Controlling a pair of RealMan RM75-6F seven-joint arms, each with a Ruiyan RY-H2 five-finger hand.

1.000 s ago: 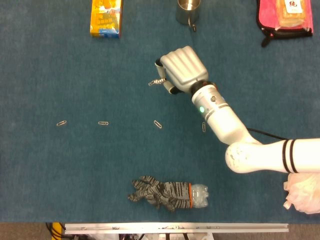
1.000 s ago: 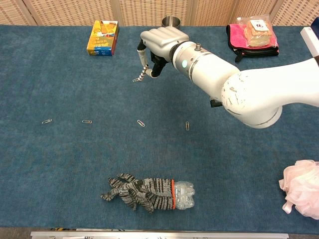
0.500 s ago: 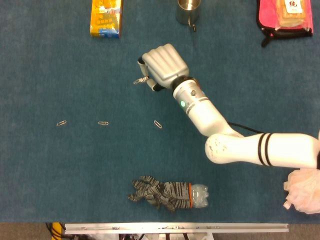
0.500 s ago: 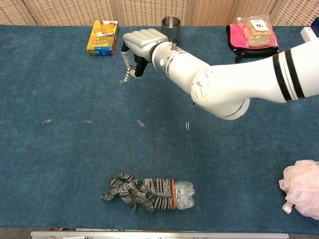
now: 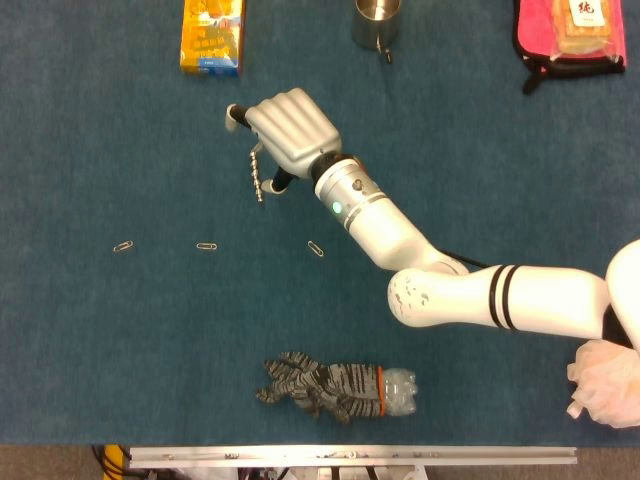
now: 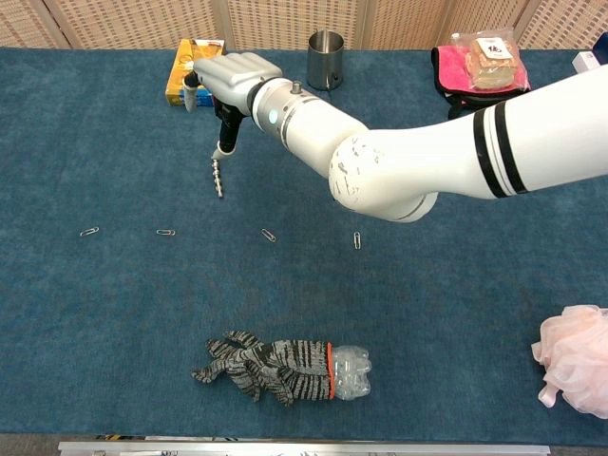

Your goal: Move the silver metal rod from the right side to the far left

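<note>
Rod (image 6: 218,177) lying on the table, out of right hand (image 6: 228,82).

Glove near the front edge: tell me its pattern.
The glove has grey and black stripes with an orange cuff band, clearest in the chest view.

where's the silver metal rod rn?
Out of the right hand: silver metal rod lies on the table left of centre, below the yellow box, above the paperclip row.
</note>
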